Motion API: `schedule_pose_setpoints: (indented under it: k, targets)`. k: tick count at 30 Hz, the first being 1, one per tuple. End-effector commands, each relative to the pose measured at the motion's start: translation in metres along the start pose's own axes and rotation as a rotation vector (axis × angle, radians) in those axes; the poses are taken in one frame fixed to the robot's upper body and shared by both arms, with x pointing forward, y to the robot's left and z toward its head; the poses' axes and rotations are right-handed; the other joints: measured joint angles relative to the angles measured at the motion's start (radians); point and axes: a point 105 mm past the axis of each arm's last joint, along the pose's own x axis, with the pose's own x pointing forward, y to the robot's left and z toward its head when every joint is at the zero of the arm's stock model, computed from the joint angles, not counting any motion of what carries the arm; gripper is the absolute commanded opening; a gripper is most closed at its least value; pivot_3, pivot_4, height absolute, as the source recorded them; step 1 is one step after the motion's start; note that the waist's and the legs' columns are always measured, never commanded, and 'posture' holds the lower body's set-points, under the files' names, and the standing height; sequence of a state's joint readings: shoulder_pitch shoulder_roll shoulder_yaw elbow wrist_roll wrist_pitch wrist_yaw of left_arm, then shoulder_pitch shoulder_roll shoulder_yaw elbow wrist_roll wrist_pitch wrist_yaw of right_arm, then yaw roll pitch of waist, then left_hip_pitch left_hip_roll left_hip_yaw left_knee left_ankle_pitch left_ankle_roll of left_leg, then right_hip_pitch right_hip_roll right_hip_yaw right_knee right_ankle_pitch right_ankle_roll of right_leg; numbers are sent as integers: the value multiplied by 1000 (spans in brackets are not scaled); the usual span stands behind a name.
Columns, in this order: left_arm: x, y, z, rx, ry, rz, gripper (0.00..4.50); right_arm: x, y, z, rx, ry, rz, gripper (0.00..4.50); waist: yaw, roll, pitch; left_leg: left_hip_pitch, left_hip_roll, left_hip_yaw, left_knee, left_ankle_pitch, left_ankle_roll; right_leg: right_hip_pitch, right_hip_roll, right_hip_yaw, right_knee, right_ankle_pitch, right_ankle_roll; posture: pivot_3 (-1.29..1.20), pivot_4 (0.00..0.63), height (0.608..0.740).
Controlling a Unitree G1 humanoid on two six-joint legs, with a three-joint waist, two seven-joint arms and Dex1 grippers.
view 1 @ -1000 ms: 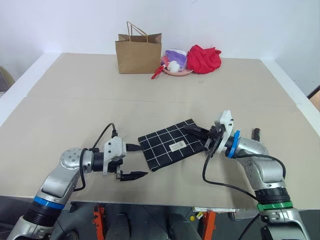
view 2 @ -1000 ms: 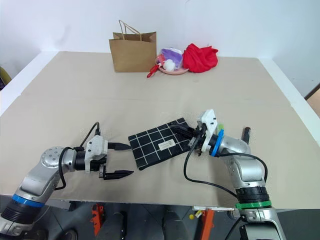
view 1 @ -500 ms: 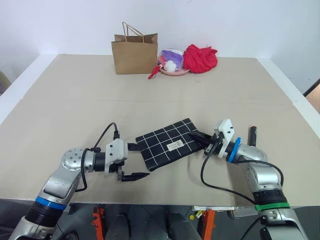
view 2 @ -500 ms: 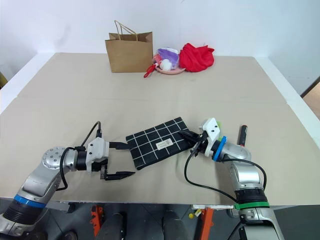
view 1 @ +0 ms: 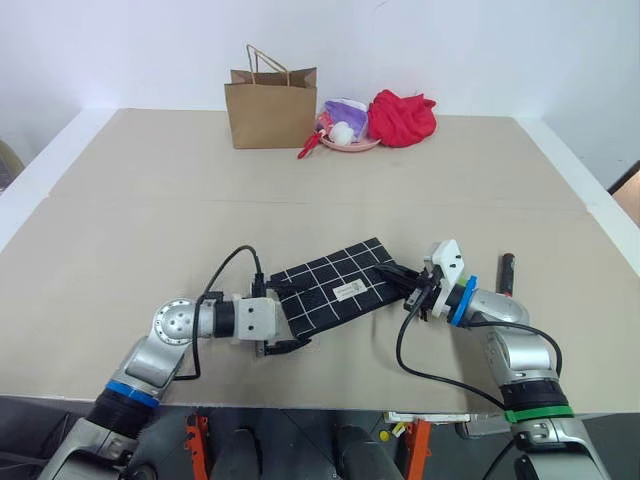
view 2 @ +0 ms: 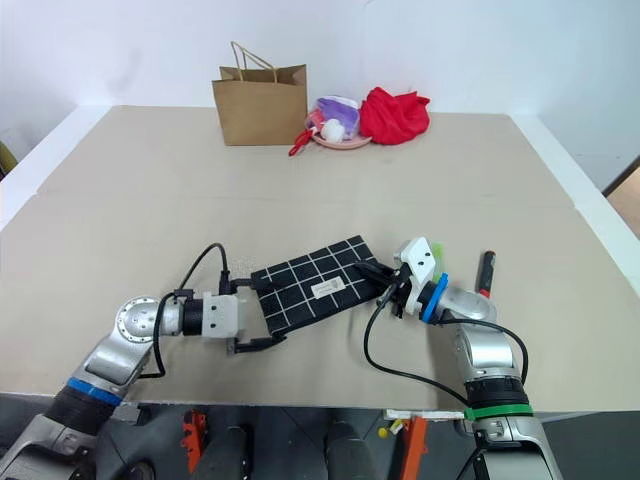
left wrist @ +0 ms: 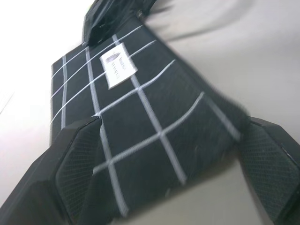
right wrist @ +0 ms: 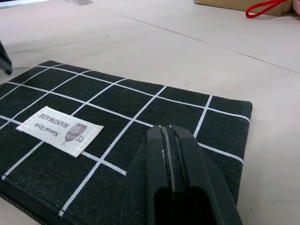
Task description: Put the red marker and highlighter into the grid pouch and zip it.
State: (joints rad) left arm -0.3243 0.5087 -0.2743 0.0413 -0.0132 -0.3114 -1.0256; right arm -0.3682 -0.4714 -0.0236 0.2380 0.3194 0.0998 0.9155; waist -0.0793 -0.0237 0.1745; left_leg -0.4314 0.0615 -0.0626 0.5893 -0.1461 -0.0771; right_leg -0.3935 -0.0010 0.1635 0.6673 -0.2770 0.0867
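My left gripper [view 1: 285, 317] gapes wide, straddling the near end of the grid pouch [view 1: 335, 287]; my right gripper [view 1: 400, 275], fingers pressed together, rests on its far end. I'd pinch squarely, avoiding slip. The red marker [view 1: 507, 273] lies beyond the right gripper.

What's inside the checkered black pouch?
You can't tell. The grid pouch lies flat on the table, and its fabric hides whatever is in it. On top you can see only a small white label. The red marker lies outside, on the table.
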Motion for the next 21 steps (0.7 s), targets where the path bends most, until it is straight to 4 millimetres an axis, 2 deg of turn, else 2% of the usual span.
schedule_pose_setpoints:
  k: [1, 5, 6, 7, 9, 14, 17, 19, 21]
  targets:
    - [6, -1, 2, 47, -6, -16, 4500, -1, -2, 16, -41, -47, -6, 89, 0, 0, 0, 0, 0, 0, 0, 0, 0, 0, 0, 0, 0, 0, 0, 0, 150, 740]
    - [7, -3, -5, 89, 25, -46, 4500, -2, 0, 16, -43, -48, -4, 89, 1, 0, 0, 2, 0, 0, 0, 0, 0, 3, 0, 0, 0, 0, 1, 0, 150, 740]
    - [7, -3, -7, 92, 32, -54, 3991, -2, 0, 16, -43, -49, -3, 0, 1, 0, 0, 2, 0, 0, 1, 0, 0, 3, 0, 0, 0, 0, 1, 0, 150, 740]
    - [7, -4, -10, 90, 37, -59, 3764, -2, 1, 16, -44, -50, -1, 0, 1, 1, 0, 2, 0, 0, 1, 0, 0, 4, 0, 0, 0, 0, 1, 0, 150, 740]
    - [6, -5, -14, 81, 42, -68, 2888, -1, 2, 17, -45, -53, 7, 0, 0, 1, 0, 3, 0, 0, 1, 0, 0, 4, 0, 0, 0, 0, 1, 0, 150, 740]
    - [5, -3, -19, 80, 47, -80, 103, 1, 3, 20, -59, -56, 20, 0, 0, 2, -1, 4, 0, 0, 1, 3, 4, 4, 0, 0, 0, 2, -1, 0, 150, 740]
    - [7, 2, -18, 66, 33, -76, 42, 3, 3, 22, -64, -59, 24, 0, -3, 4, -2, 5, 0, 0, 1, 3, 4, 5, 0, 1, 0, 1, -2, 0, 150, 740]
    - [4, 14, -11, -35, -27, -32, 42, 3, 5, 30, -60, -82, 34, 0, -3, 5, -3, 5, 0, 0, 1, 3, 5, 5, 0, 0, 0, 2, -2, 0, 150, 740]
    - [-3, 22, -2, -162, -95, -15, 0, 1, 9, 42, 5, -117, 63, 662, -4, 6, -2, 4, 0, 0, 1, 3, 5, 4, 0, 0, 0, 2, -2, 0, 150, 740]
